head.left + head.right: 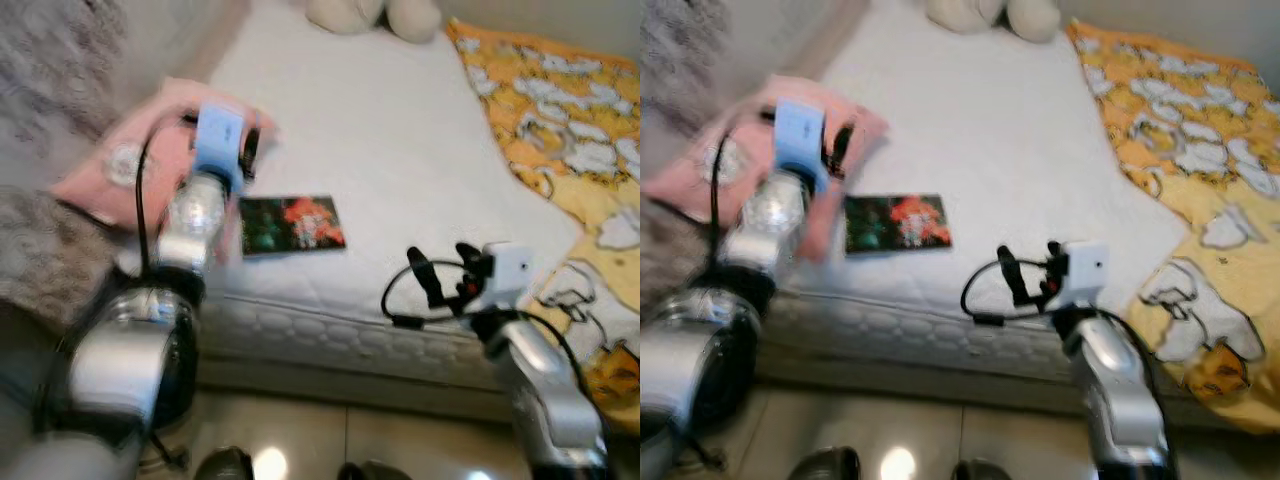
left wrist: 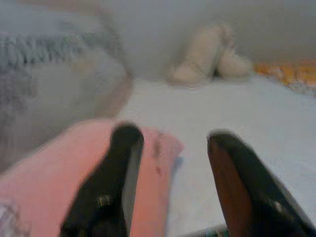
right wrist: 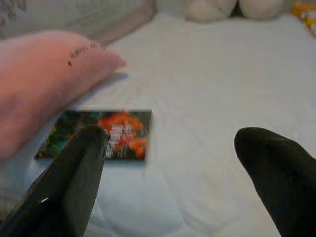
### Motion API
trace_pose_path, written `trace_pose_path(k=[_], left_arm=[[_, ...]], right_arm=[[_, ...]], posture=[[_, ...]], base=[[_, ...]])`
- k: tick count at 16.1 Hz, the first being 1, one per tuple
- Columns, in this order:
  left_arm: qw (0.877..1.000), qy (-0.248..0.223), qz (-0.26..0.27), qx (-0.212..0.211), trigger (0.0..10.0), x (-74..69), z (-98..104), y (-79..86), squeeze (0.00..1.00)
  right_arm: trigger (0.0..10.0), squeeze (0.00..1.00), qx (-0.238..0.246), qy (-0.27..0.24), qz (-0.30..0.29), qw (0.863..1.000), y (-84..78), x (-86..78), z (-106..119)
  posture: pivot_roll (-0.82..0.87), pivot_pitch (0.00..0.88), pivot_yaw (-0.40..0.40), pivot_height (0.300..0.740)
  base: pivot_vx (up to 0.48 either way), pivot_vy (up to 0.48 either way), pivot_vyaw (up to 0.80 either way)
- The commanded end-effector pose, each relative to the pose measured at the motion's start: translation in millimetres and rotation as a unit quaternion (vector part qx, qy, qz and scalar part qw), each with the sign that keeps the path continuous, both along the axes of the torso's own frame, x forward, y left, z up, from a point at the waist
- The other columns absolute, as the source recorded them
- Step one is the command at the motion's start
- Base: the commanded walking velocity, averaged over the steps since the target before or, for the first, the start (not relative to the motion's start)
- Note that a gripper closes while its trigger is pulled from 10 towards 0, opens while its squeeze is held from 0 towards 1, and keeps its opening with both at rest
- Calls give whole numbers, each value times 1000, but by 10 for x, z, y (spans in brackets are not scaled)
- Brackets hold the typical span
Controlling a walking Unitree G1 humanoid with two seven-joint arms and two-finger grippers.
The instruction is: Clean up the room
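Left tool (image 1: 248, 150) hovers with its two black fingers spread wide and empty above the pink pillow (image 1: 110, 170) at the left side of the bed (image 1: 400, 150), near that pillow's far corner. Right tool (image 1: 446, 268) is also wide open and holds nothing; it hangs near the mattress's front edge, pointed toward the dark picture book (image 1: 292, 224) with the orange cover art, which lies flat on the white sheet just beside the pillow.

A cream plush toy (image 1: 375, 15) sits at the far end of the bed, and a yellow patterned blanket (image 1: 560, 140) is rumpled along the right side.

Both the pillow and the book look like clutter yet to be tidied. Judging from here, the main risk is the flat book: it lies flush on a soft mattress, so fingers closing on it may slide over the cover or pinch the sheet instead. The left tool could also nudge the pillow onto the book, and blur in the head views makes exact clearances hard to judge.
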State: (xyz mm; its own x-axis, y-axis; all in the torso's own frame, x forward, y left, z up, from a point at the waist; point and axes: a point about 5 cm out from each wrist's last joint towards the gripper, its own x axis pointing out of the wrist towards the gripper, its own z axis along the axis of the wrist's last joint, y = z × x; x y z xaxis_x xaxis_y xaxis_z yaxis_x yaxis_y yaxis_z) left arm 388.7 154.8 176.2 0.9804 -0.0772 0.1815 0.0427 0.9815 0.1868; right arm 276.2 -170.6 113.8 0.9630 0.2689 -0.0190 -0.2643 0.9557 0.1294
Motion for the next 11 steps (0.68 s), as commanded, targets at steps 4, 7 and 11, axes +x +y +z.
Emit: trace_pose_path(k=[4,7,11], left_arm=[[1000,-9,8,-4,10000,-643,-302,-64,1000],[999,11,45,-11,10000,-785,-453,-15,1000],[997,40,67,7,10000,-827,-507,17,1000]], right_arm=[[10000,0,-62,-40,-122,990,-257,100,101],[10000,1000,-38,-41,-140,989,-306,136,39],[10000,1000,-32,-38,-149,988,-263,174,-29]], posture=[[11,0,-94,740],[21,0,-102,740],[21,0,-104,740]], base=[[0,0,0],[0,0,0],[0,0,0]])
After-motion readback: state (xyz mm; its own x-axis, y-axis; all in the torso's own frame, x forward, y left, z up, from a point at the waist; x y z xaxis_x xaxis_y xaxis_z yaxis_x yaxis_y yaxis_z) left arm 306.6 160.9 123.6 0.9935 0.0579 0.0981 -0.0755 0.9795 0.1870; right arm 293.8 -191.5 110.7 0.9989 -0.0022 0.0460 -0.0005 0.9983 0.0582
